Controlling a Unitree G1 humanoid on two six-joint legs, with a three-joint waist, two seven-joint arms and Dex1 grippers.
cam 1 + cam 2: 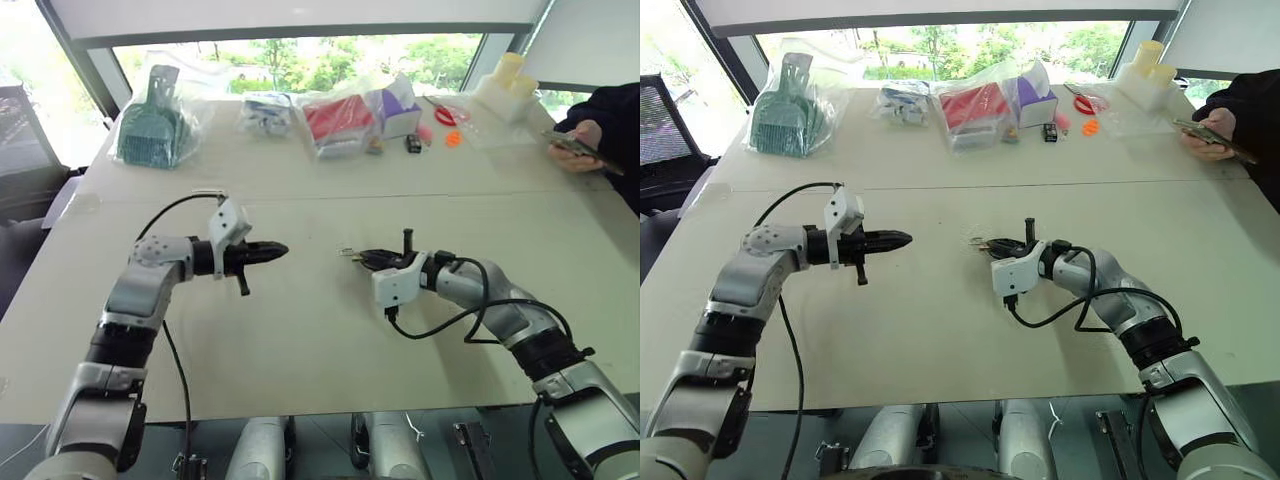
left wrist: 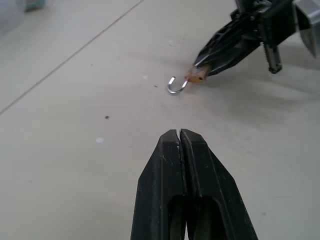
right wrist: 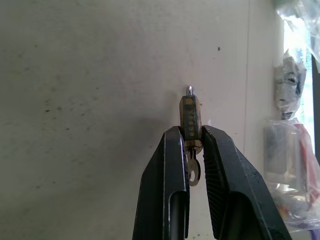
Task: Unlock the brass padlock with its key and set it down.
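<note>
Your right fingers [image 3: 195,150] pinch the padlock [image 3: 190,117], shackle seemingly open, left fingers [image 2: 182,150] together; release high and it may tumble across the desk [image 1: 300,340].

Brass padlock [image 3: 190,117]: lower body hidden between the right pincer's [image 3: 190,137] fingers [image 3: 172,165]; shackle's hook showing clearly beyond the fingertips. From the head views, small, but distinct from the pincer.
Key [image 3: 193,167]: bow partly hidden behind a finger; blade out of sight in the lock.
Bagged goods [image 1: 340,120] at the worktop's [image 1: 300,330] far edge: contents blurred by plastic, mostly unidentifiable.
Person [image 1: 610,130]: cut off by the picture's edge, sleeve and hand visible.
</note>
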